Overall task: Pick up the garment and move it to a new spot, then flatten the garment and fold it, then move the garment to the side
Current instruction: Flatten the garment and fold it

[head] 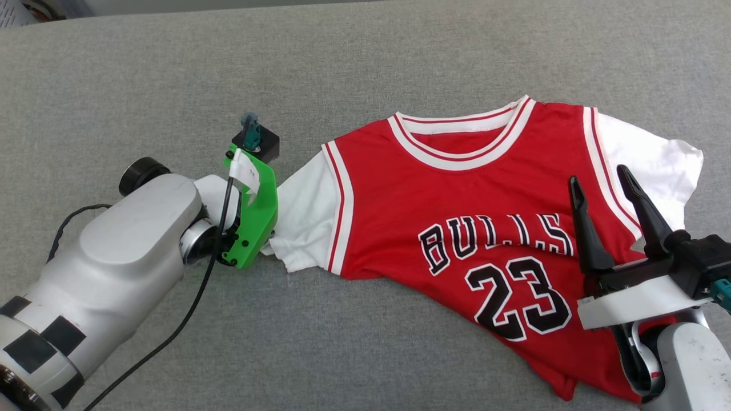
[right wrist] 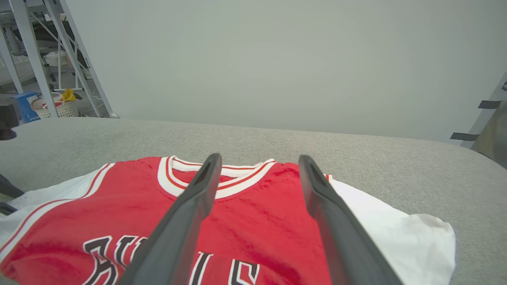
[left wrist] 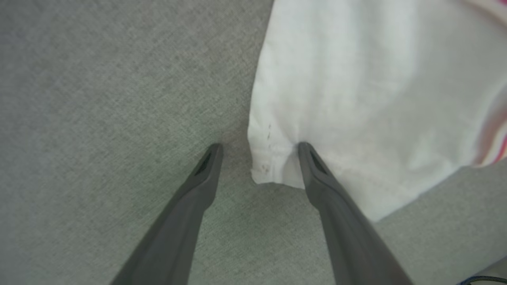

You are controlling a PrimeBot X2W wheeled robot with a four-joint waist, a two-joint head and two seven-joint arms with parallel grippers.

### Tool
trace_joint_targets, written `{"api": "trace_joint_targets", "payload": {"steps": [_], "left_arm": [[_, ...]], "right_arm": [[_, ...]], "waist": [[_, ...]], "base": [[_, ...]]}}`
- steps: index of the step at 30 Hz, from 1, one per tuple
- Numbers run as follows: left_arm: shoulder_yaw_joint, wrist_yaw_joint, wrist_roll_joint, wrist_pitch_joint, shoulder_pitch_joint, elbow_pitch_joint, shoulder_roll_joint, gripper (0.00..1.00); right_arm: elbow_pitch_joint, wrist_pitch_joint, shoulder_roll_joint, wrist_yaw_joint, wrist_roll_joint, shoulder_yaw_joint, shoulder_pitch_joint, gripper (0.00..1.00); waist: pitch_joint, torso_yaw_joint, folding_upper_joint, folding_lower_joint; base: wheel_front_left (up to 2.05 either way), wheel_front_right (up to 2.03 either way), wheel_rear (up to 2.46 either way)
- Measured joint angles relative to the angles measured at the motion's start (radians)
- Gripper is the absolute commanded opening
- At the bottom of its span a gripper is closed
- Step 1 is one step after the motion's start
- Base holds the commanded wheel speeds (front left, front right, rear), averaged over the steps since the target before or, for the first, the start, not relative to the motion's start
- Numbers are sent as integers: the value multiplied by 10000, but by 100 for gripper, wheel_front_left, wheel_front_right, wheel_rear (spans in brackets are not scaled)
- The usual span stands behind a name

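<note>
Left wrist view is where the left tool (left wrist: 259,146) is seen spread wide with nothing gripped. One fingertip is at the grey desk (left wrist: 99,99) and the other is set on the white sleeve (left wrist: 356,91), so the sleeve's hem corner is straddled. If the tool is closed here, only a thin edge may be caught, and it could be lost once tension is applied. The desk's cloth cover might be pinched as well. The garment (head: 457,194) is laid chest-up across the middle and right of the desk, with its lower hem slanted and rumpled. A pull from one sleeve alone would likely drag and bunch it more. The right tool (head: 597,176) is held open and empty above the chest, by the end of the lettering. If it is lowered there, only the top layer may be taken.
</note>
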Motion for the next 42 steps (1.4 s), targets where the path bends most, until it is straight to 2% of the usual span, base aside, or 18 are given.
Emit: {"api": "trace_joint_targets", "payload": {"steps": [4,5,6,7,9,10,14,21,24,28,31,34,39,42], "left_arm": [[-267,0,-384,-75,-125,33,54,100],[-311,-2,-399,-142,-148,38,54,49],[-382,0,-399,-276,-169,52,56,11],[-458,-2,-374,-481,-194,88,59,0],[-583,-2,-236,-1093,-207,165,77,0],[-627,-4,-79,-2437,-165,303,104,0],[-408,-4,-73,-3873,-58,330,453,0],[163,29,-380,-4999,490,180,1509,0],[397,244,-625,-5306,723,-6,1883,0],[608,617,-700,-5693,929,-468,2249,0],[721,892,-692,-5921,978,-917,2405,0],[757,1198,-589,-6149,999,-1438,2470,0],[769,1670,-213,-6439,995,-2316,2491,0],[777,1898,-25,-6527,979,-2761,2479,0]], "right_arm": [[12,0,13,0,-36,-36,-35,100],[17,0,12,0,-50,-59,-35,100],[25,0,10,0,-71,-81,-35,100],[25,0,8,0,-73,-86,-40,100],[10,0,4,0,-73,-104,-58,100],[-58,0,-27,0,-71,-291,-100,100],[-127,0,-236,0,-54,-832,-98,100],[-150,0,-911,0,203,-1567,-98,100],[-19,0,-1331,0,633,-1615,-288,100],[12,347,-2334,0,1030,-1651,-948,100],[-88,1174,-3114,0,1519,-1429,-1614,100],[-46,2623,-3916,0,2165,-976,-2352,100],[303,6332,-5246,0,3779,566,-3449,100],[529,8121,-5804,0,4671,1358,-4070,100]], "waist": [[131,-72,0,0],[134,-61,0,0],[125,-39,0,0],[99,-18,0,0],[27,13,0,0],[-127,42,-1,0],[-375,138,0,0],[-781,477,-1,1],[-884,617,0,0],[-918,770,0,1],[-844,847,-1,1],[-738,930,0,0],[-504,1090,-1,0],[-320,1182,-1,1]], "base": [[0,0,0],[0,0,0],[0,0,0],[0,0,0],[0,0,0],[0,0,0],[0,0,0],[0,0,0],[0,0,0],[0,0,0],[0,0,0],[0,0,0],[0,0,0],[0,0,0]]}}
